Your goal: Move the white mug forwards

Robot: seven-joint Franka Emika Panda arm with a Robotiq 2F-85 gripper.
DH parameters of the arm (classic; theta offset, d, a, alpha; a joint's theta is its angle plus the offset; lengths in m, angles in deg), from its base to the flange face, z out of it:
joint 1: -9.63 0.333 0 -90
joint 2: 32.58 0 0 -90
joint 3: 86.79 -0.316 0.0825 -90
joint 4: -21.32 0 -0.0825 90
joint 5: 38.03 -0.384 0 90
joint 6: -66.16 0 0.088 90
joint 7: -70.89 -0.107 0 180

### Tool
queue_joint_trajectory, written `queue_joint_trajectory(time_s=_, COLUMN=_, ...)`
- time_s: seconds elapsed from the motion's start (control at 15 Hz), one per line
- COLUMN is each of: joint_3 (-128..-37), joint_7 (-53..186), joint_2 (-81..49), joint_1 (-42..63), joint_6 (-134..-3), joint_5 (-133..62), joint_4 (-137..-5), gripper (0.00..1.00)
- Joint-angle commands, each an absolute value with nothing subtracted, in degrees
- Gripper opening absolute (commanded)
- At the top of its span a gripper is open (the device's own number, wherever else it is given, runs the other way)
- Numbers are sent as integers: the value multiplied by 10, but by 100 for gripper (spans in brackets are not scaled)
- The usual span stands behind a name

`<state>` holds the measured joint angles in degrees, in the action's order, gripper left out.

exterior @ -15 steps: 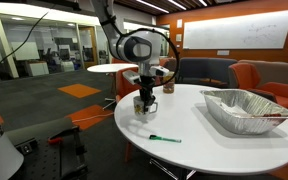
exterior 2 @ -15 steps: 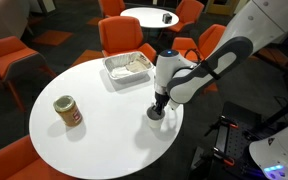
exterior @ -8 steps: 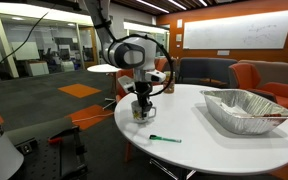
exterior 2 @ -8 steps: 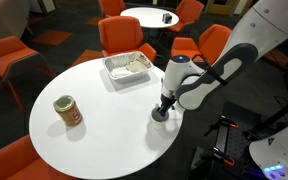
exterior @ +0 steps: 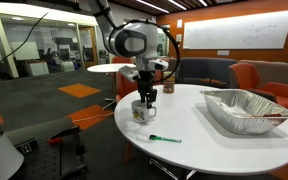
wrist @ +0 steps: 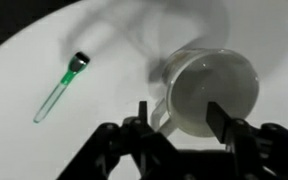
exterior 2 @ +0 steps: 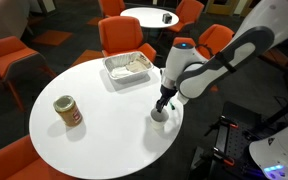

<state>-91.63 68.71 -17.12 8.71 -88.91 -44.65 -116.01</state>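
The white mug (exterior: 141,112) stands upright on the round white table (exterior: 214,145), near its edge, and also shows in the other exterior view (exterior 2: 159,115). My gripper (exterior: 145,95) hangs just above it, open, with nothing between its fingers. In the wrist view the mug (wrist: 214,88) lies straight below, mouth up, with its handle toward the left finger. The gripper (wrist: 181,118) has its two dark fingertips (wrist: 142,113) spread either side of the mug's near rim, clear of it.
A green marker (wrist: 58,88) lies on the table beside the mug. A foil tray (exterior 2: 129,66) sits further across the table, and a brown-orange container (exterior 2: 68,111) on the opposite side. Orange chairs (exterior 2: 124,36) ring the table.
The jaws have opened and let go of the mug. The gripper has lifted a little off it, and the mug stays on the table.
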Motion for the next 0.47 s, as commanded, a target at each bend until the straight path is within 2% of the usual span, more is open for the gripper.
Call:
queue_joint_trajectory(time_s=0.0, joint_3=-907, joint_7=723, joint_2=-259, joint_1=83, joint_6=-771, joint_5=-450, joint_4=-1150, gripper=97)
queue_joint_trajectory(time_s=0.07, joint_3=-901, joint_7=723, joint_2=-278, joint_1=85, joint_6=-747, joint_5=-447, joint_4=-1142, gripper=100)
queue_joint_trajectory(time_s=0.4, joint_3=-886, joint_7=702, joint_2=-324, joint_1=91, joint_6=-707, joint_5=-376, joint_4=-1121, gripper=100)
